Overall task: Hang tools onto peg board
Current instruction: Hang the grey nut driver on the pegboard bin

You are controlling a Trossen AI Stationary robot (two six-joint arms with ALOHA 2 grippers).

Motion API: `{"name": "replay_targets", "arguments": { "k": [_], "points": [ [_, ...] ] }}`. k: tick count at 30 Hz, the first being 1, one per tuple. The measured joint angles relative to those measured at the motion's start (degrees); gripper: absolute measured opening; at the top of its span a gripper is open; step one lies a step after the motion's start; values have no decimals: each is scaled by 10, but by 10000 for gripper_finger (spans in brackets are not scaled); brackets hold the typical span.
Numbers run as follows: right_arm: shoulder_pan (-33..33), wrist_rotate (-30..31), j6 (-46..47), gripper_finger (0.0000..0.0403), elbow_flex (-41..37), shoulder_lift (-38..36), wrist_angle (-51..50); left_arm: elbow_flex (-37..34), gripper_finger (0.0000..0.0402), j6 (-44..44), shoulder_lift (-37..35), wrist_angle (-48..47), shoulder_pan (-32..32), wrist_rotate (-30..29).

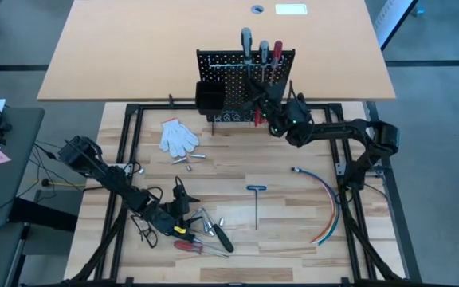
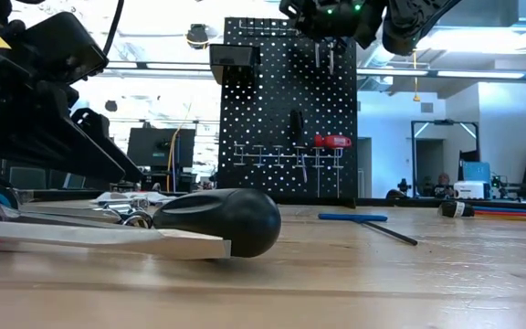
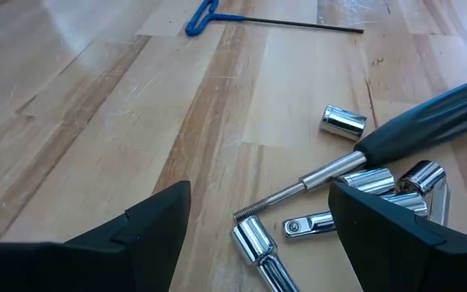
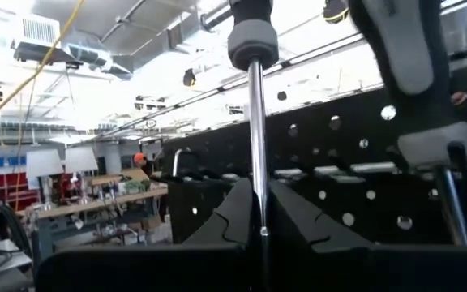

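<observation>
The black peg board (image 1: 245, 80) stands upright at the table's far middle, with a black bin (image 1: 209, 97) on its left. Three screwdriver handles (image 1: 246, 40) stick up above its top edge, and a small red one (image 2: 333, 141) hangs lower. My right gripper (image 1: 259, 100) is at the board's front, shut on a screwdriver shaft (image 4: 255, 146). My left gripper (image 1: 183, 199) is open low over the loose tools at the near left: a black-handled screwdriver (image 3: 428, 122), silver bits (image 3: 343, 122) and a red-handled tool (image 1: 188, 246). The blue T-handle key (image 1: 256, 199) lies on the table's middle. My right gripper pinches the screwdriver's bare metal shaft (image 4: 256, 212) between its two fingers, well below the grey collar (image 4: 252, 45) of the handle. The fingers reach level toward the board, across the shaft. The screwdriver stands upright, handle up; its tip is hidden behind the fingers.
A white glove (image 1: 178, 135) lies left of the board's foot, three bits (image 1: 190, 158) near it. A bundle of coloured cables (image 1: 325, 199) curves along the right side. A second grey-handled screwdriver (image 4: 404, 57) hangs close beside the held one.
</observation>
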Motion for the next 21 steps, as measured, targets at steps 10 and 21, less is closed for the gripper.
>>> {"name": "replay_targets", "arguments": {
  "k": [10,21],
  "points": [
    [-12,15,6,31,0,0,-14,0,290,0,0,0,0,0],
    [-32,16,63,38,0,0,-99,0,290,0,0,0,0,0]
  ]
}}
